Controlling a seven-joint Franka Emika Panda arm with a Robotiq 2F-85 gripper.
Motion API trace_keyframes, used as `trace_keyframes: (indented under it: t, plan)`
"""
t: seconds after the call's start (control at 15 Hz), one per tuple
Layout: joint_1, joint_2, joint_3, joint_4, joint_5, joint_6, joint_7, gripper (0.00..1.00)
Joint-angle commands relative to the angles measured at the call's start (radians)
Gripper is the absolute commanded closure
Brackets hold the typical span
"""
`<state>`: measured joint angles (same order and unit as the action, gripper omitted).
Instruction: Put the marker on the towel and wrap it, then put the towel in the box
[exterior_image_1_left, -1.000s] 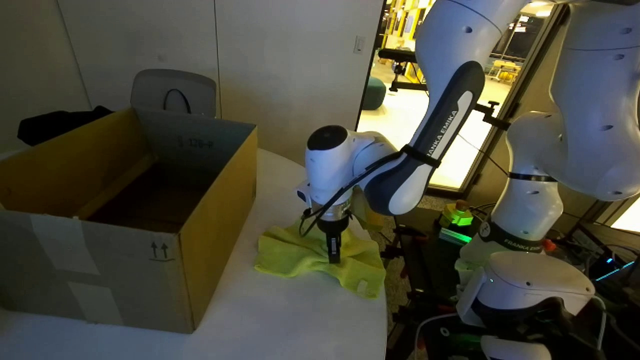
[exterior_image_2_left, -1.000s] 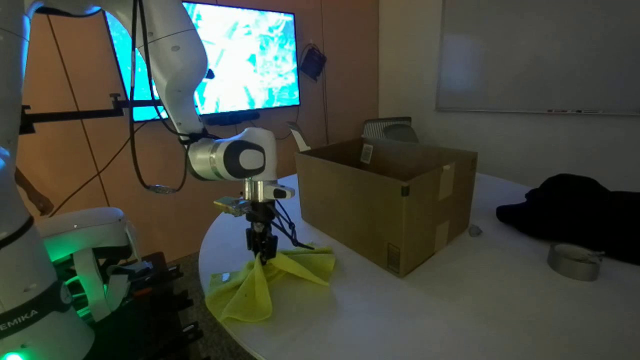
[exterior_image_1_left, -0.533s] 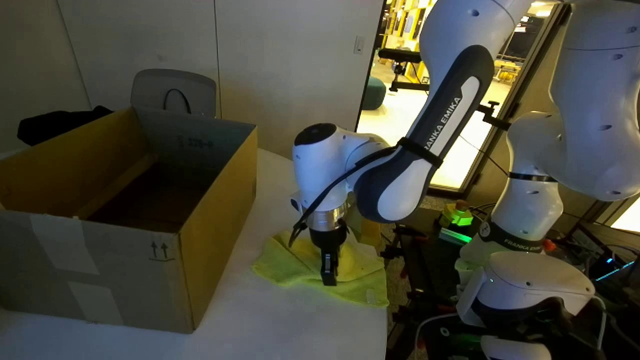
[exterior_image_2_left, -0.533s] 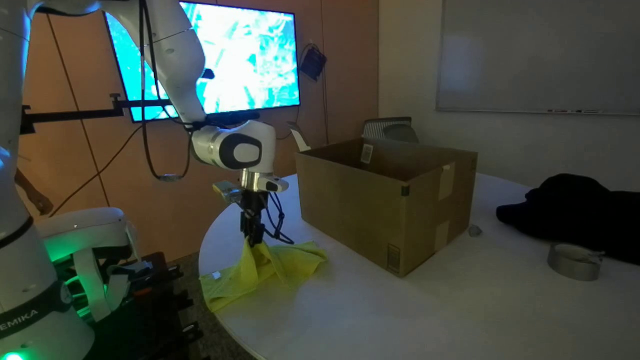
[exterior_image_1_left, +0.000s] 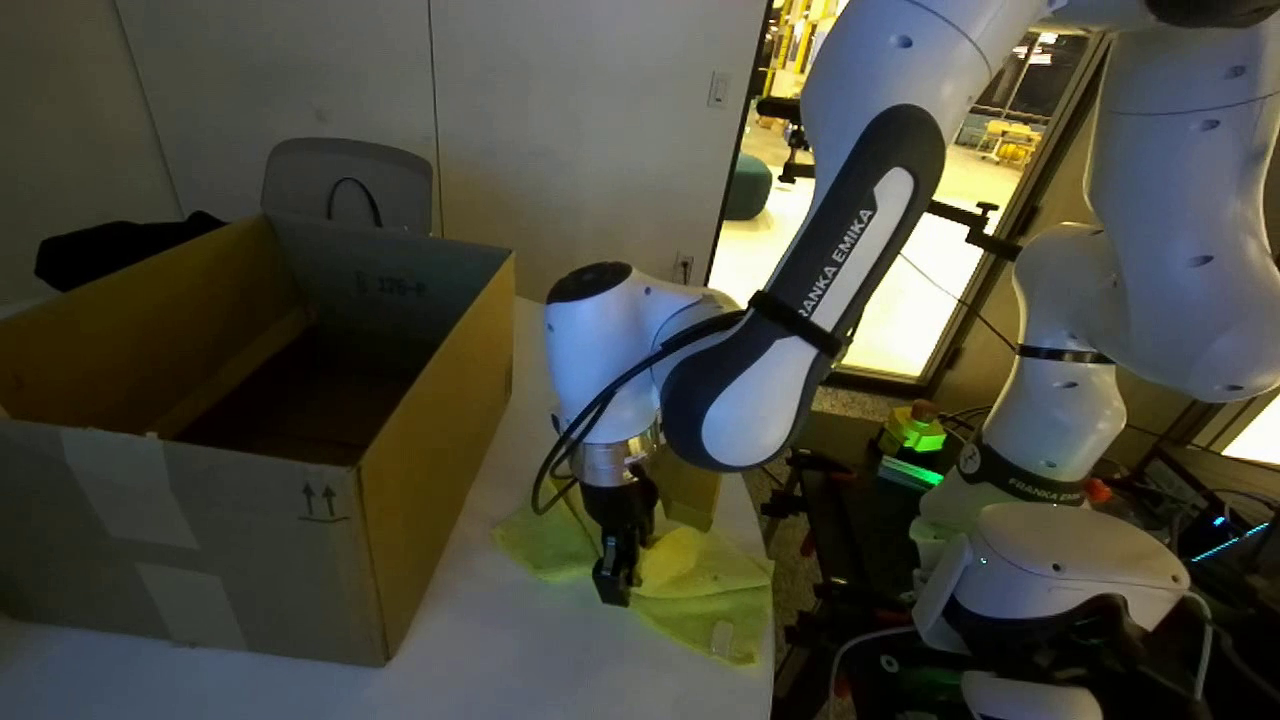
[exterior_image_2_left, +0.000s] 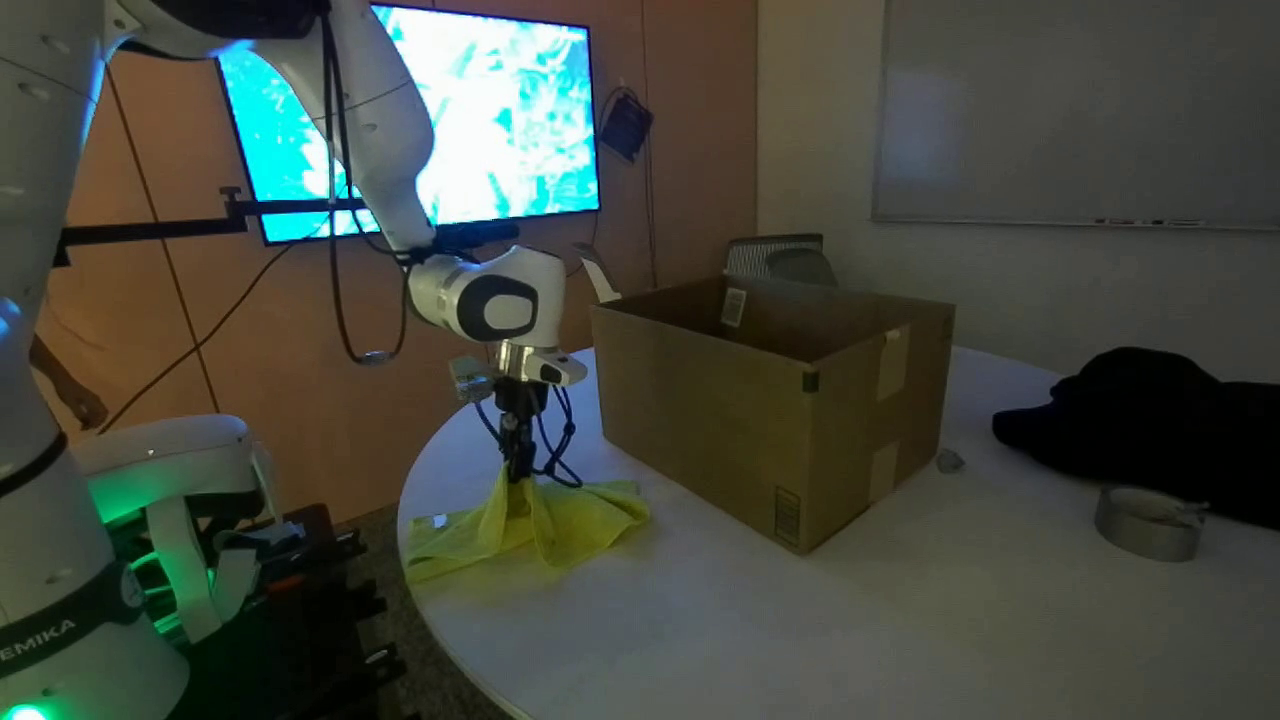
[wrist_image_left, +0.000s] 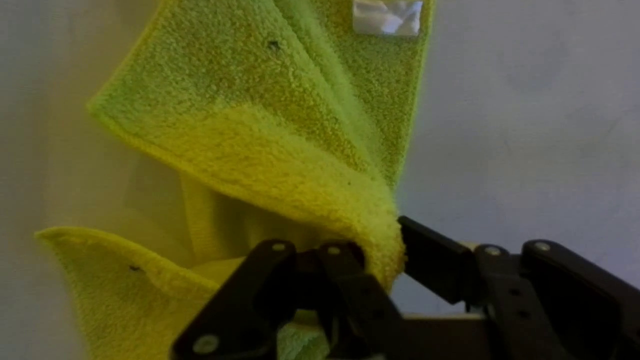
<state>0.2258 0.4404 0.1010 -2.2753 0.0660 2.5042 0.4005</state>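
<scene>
A fold of the towel (wrist_image_left: 280, 150) is pinched in the jaws, its ends spread below. The marker cannot be seen; if loosely wrapped, it could slip out below the jaws before the box (exterior_image_2_left: 755, 430) is reached.

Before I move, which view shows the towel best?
The wrist view: the towel fills much of it, folds clear, pinched in the pincer, though cut off at top and bottom. Both exterior views show it smaller, spreading to both sides of the pincer.
</scene>
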Motion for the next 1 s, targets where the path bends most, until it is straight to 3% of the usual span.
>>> trace_keyframes:
  t: [0.0, 0.2, 0.27, 0.4, 0.47, 0.73, 0.93]
  plan:
    - [0.028, 0.089, -0.001, 0.073, 0.036, 0.059, 0.052, 0.90]
    - [0.039, 0.116, 0.003, 0.083, 0.046, 0.122, 0.044, 0.88]
    - [0.037, 0.115, 0.009, 0.079, 0.051, 0.140, 0.026, 0.64]
    - [0.040, 0.105, 0.016, 0.063, 0.050, 0.179, 0.009, 0.61]
    - [0.035, 0.092, 0.025, 0.053, 0.054, 0.191, -0.005, 0.55]
    - [-0.002, 0.043, 0.092, 0.008, 0.083, 0.247, -0.105, 0.23]
    - [-0.089, -0.002, 0.207, -0.039, 0.165, 0.269, -0.277, 0.01]
